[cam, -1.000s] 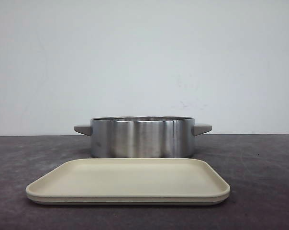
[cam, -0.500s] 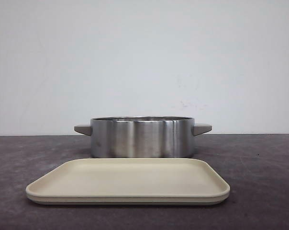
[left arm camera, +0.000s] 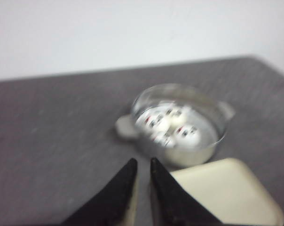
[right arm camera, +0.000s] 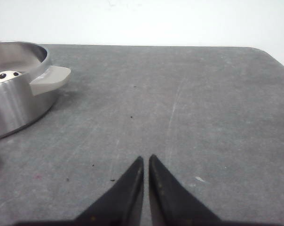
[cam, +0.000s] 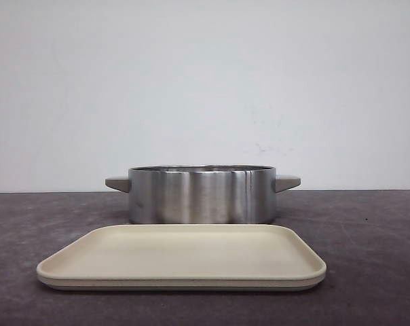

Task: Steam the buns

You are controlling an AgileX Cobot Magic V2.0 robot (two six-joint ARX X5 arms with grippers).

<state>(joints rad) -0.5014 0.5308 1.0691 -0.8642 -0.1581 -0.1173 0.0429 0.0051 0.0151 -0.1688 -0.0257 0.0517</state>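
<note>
- The left gripper (left arm camera: 143, 162) hung above the table (left arm camera: 52, 141) with its two dark fingers (left arm camera: 121, 186) drawn almost together, only a thin slit between the tips and nothing held in it; it read as clenched on air.
- Beyond the left gripper's tips, and a little toward the side where the tray lay, stood the steel pot (left arm camera: 179, 123), blurred in the left wrist view.
- Inside the pot sat the buns (left arm camera: 168, 126), white domes with dark panda markings, packed close against one another; the blur kept their exact count from being sure, though about four showed.
- The cream tray (left arm camera: 231, 193) lay just beside the left gripper's fingers, in front of the pot, its near corner close to the pot's wall.
- In the front view the tray (cam: 184, 258) sat before the pot (cam: 201, 195), whose two grey handles (cam: 286, 183) stuck out at either side; the buns were hidden by the pot's wall there.
- The right gripper (right arm camera: 145, 160) hovered over bare grey table (right arm camera: 193, 108), fingers nearly shut on nothing.
- The pot (right arm camera: 15, 89) stood well off to one side of the right gripper, one bun (right arm camera: 5, 75) peeking over its rim.
</note>
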